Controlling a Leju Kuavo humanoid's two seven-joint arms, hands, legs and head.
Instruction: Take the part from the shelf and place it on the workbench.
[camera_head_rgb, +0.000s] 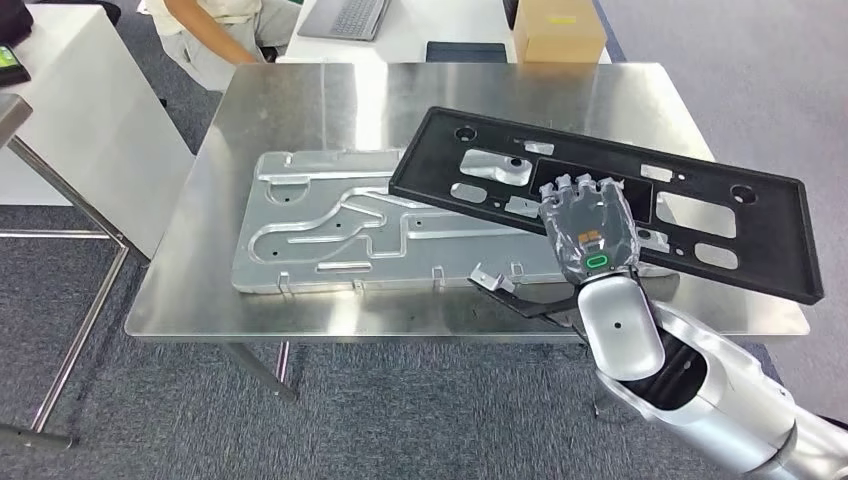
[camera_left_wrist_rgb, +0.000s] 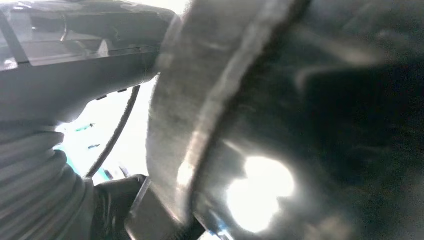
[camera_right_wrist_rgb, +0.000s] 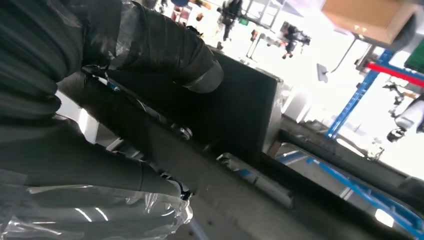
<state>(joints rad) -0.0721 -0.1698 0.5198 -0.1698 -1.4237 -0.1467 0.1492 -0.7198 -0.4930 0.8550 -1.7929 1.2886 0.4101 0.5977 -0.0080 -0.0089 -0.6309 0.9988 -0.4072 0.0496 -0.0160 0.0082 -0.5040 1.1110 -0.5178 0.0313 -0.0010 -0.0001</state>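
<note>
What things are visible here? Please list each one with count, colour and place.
black panel: 1, black, held tilted over the workbench's right side
metal plate: 1, silver, flat on the workbench
workbench: 1, steel, centre
cardboard box: 1, brown, table behind
laptop: 1, grey, table behind
person: 1, light clothes, far left of that table
right hand: 1, grey, grips the panel's near edge
left hand: 1, grey ribbed cover, blurred, state unclear

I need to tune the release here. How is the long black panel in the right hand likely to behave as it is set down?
The black panel probably stays fairly stiff: it spans far past the right hand without visible sag. Its many cutouts suggest it is light for its size. Gripped along one long edge, it may swing or tip, and could slide on the smooth workbench.
</note>
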